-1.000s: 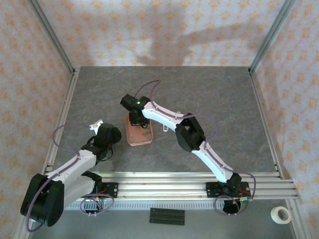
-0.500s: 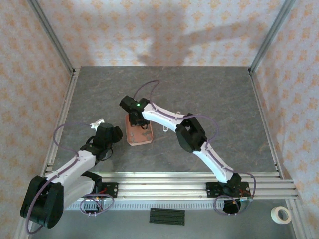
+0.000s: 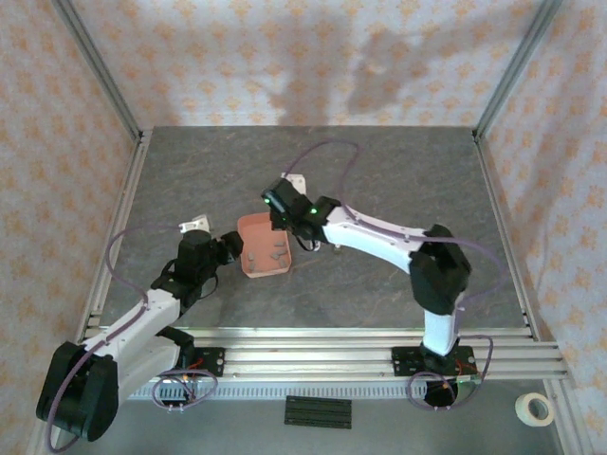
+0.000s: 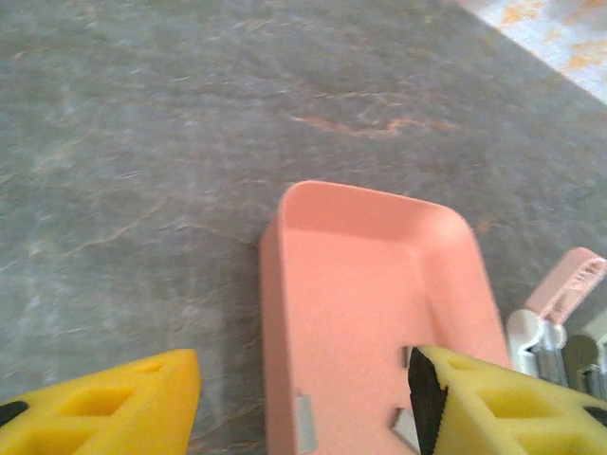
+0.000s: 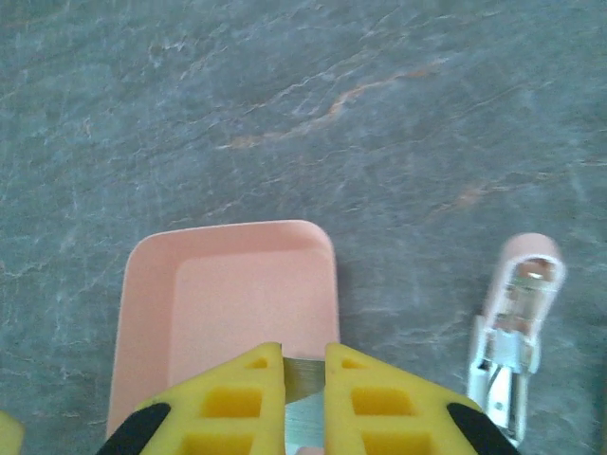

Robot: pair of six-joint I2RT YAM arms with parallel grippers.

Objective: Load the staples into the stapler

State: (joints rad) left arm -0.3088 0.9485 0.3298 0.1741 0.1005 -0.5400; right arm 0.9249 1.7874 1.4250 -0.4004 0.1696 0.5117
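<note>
Left hand [image 4: 305, 379]: open, its yellow fingers [image 4: 104, 403] spread with nothing between them but the tray's near left wall. In the top view it is now just beside the tray's left edge, having moved in from the near left.
Tray [image 3: 248, 248]: salmon-pink, flat on the grey surface [image 3: 379, 171], in about the same place as before. More of it shows now that the right arm no longer covers it.
Staples [image 4: 305, 422]: a few small grey pieces lying loose on the tray floor, toward its near end.
Right hand [image 5: 303, 353]: closed, and lifted above the tray's far right edge. Earlier it was down over the tray, and its elbow has since swung out to the right.
Staple strip [image 5: 303, 377]: thin, grey and metallic, pinched between the right hand's fingertips.
Stapler [image 5: 517, 332]: pale pink and white, lying opened on the surface just right of the tray and apart from both hands.
</note>
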